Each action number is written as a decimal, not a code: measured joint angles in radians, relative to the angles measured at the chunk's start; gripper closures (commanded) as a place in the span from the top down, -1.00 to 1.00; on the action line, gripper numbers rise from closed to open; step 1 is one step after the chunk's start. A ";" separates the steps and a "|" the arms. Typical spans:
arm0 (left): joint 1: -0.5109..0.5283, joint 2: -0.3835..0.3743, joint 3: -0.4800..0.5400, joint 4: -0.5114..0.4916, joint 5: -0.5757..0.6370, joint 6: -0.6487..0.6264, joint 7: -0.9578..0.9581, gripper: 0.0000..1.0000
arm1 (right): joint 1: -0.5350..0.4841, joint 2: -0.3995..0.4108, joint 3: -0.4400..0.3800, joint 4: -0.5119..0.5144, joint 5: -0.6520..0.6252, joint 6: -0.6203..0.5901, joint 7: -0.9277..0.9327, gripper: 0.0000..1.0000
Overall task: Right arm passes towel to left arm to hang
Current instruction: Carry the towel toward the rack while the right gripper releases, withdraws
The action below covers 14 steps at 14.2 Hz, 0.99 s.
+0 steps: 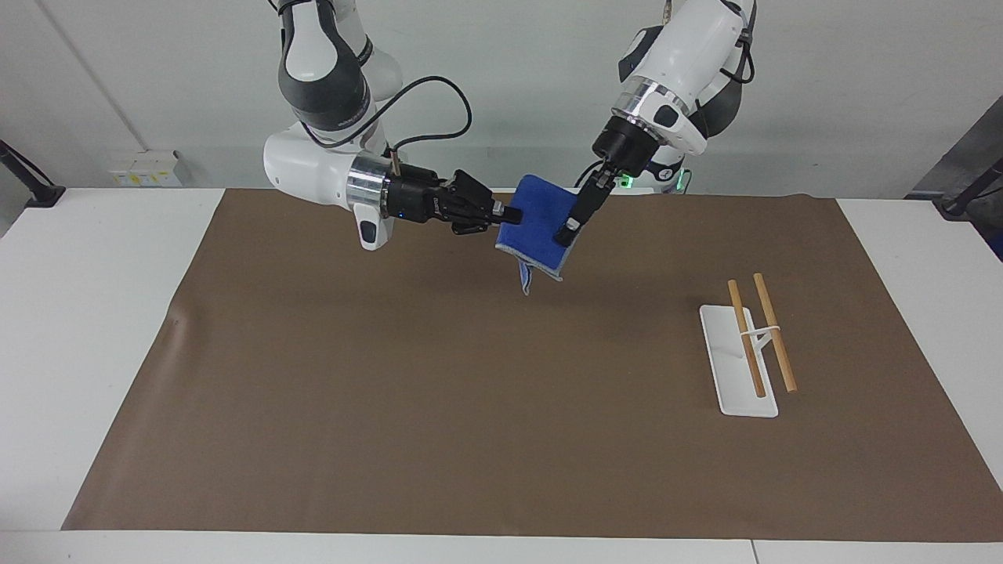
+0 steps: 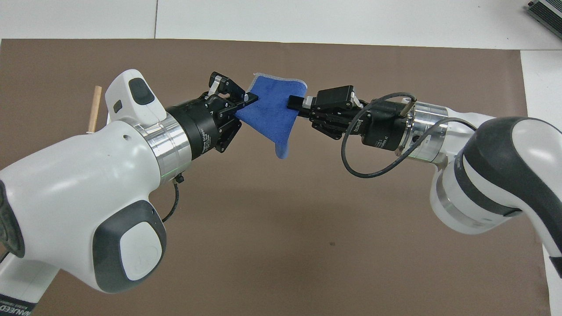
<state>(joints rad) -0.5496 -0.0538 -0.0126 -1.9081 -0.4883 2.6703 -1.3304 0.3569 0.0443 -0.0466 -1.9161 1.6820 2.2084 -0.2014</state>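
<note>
Soft blue terry, the towel hangs in the air between both hands, over the brown mat. The right hand is letting go of one edge; the left hand has closed on the other. It looks light and floppy, so I would hold it near an upper corner.

A robotics lab: two white jointed robot arms are mounted at a white table covered by a brown mat, against a bare pale wall, with a wall socket strip near the table's edge.
</note>
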 measured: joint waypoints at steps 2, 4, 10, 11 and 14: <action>0.013 0.002 0.001 0.000 0.000 0.000 0.001 -1.00 | 0.002 0.000 -0.001 -0.003 -0.091 0.014 0.000 1.00; 0.034 0.005 0.002 -0.001 0.000 0.000 0.001 -1.00 | -0.001 0.000 -0.005 -0.007 -0.249 0.032 0.005 1.00; 0.123 0.006 0.005 -0.060 0.000 0.011 0.003 -1.00 | -0.049 0.000 -0.014 -0.009 -0.888 0.041 0.145 1.00; 0.141 0.006 0.006 -0.073 0.000 0.030 0.003 -1.00 | -0.062 -0.001 -0.014 -0.009 -0.993 0.040 0.171 1.00; 0.190 0.007 0.007 -0.119 0.000 0.097 0.005 -1.00 | -0.084 -0.001 -0.015 -0.009 -1.256 0.038 0.236 1.00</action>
<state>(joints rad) -0.3598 -0.0467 -0.0056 -2.0267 -0.4879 2.7668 -1.3259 0.2732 0.0431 -0.0613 -1.9247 0.4261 2.2468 0.0349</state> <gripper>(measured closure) 0.978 0.000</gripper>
